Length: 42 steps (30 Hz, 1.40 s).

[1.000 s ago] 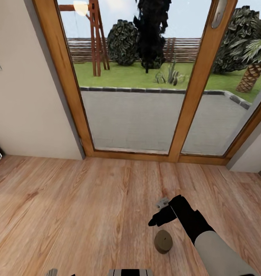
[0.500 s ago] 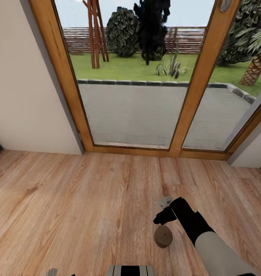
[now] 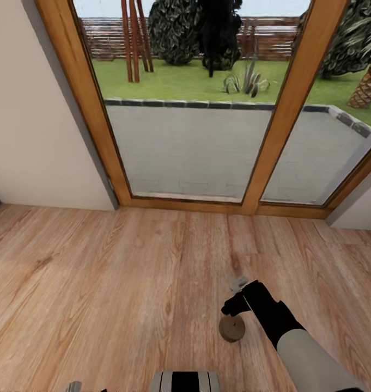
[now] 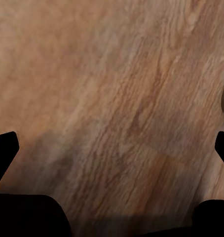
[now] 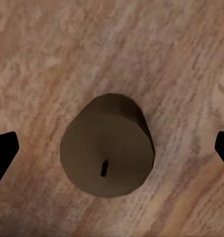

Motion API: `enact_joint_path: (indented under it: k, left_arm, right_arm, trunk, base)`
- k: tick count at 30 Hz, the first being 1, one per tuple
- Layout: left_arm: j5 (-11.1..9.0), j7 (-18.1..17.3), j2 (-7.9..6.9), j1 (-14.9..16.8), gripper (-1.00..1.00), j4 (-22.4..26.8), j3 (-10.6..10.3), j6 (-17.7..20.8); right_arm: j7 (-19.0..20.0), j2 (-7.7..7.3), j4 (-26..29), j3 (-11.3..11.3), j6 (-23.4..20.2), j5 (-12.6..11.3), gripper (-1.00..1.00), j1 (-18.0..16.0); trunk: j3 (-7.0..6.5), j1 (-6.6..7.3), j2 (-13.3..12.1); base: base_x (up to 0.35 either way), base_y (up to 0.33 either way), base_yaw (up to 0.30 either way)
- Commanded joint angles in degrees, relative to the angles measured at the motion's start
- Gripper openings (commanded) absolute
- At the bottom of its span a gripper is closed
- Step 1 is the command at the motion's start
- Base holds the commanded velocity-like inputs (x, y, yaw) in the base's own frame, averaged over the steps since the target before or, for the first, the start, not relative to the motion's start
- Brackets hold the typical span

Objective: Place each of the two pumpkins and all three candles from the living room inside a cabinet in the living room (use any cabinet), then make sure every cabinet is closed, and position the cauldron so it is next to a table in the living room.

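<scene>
A brown candle [image 3: 232,328] stands upright on the wood floor [image 3: 125,283] in the lower right of the head frame, a short stubby cylinder with a dark wick at the middle of its top. The right gripper [image 3: 232,306] hangs just above and behind it, at the end of a black forearm that runs in from the lower right corner. In the right wrist frame the candle [image 5: 107,153] sits at the centre, seen from above, and the two black fingertips [image 5: 3,150] show at the left and right edges, spread wide with the candle between them and touching neither; the right gripper is released and grasps nothing.

In the left wrist frame the left gripper's fingertips [image 4: 4,150] also sit at the far left and right edges, spread apart over bare floor [image 4: 117,98], so it is released too.

Across the upper half of the head frame a glass door [image 3: 196,136] in a wooden frame looks out on a grey patio, grass, shrubs and a fence. A pale wall [image 3: 27,136] fills the upper left
</scene>
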<state>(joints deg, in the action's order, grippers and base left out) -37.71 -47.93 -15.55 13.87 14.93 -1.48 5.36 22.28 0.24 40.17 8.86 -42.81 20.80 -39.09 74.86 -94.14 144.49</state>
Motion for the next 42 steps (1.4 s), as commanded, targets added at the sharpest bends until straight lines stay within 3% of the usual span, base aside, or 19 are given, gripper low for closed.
enact_joint_path:
  k: [1,3,4,5,10,30,42]
  left_arm:
    - [-0.6,-0.6,-0.05,0.0,1.00,0.0,-0.2,0.6]
    - [-0.6,-2.7,-0.23,0.0,1.00,0.0,-0.2,0.6]
    - [-0.6,-8.2,-0.79,0.0,1.00,-0.3,-0.2,0.6]
    - [-0.6,-10.6,-1.17,-0.1,1.00,-0.5,-0.2,0.5]
    - [-0.7,-16.0,-2.47,-0.4,1.00,-2.6,-0.1,-0.7]
    - [-0.7,-16.1,-2.56,-0.4,1.00,-2.9,-0.1,-1.0]
    - [-0.7,-16.1,-2.50,-0.4,1.00,-2.9,-0.1,-1.0]
  right_arm:
    - [0.5,0.04,0.1,0.1,-0.2,0.7,1.00,0.0]
    - [0.5,0.08,0.1,0.1,-0.1,0.7,1.00,0.0]
    - [0.5,0.10,0.0,0.2,-0.1,0.8,1.00,0.0]
    - [0.5,0.10,0.0,0.2,-0.1,0.8,1.00,0.0]
    - [0.5,0.15,0.0,0.4,-0.1,0.8,1.00,0.0]
    - [0.4,0.12,-1.6,0.4,0.0,0.5,1.00,0.0]
    - [0.5,0.11,-1.6,0.4,0.0,0.5,1.00,0.0]
  trunk:
    - [0.27,-0.01,0.0]
    - [0.71,-0.06,0.1]
    - [0.93,-0.09,0.1]
    - [1.16,-0.12,0.1]
    - [2.26,-0.24,0.2]
    - [6.70,-0.76,0.4]
    - [6.70,-0.76,0.4]
  base:
    - [0.000,0.000,0.000]
    - [0.000,0.000,0.000]
    - [0.000,0.000,0.000]
    - [0.000,0.000,0.000]
    - [0.000,0.000,0.000]
    - [0.000,0.000,0.000]
    - [0.000,0.000,0.000]
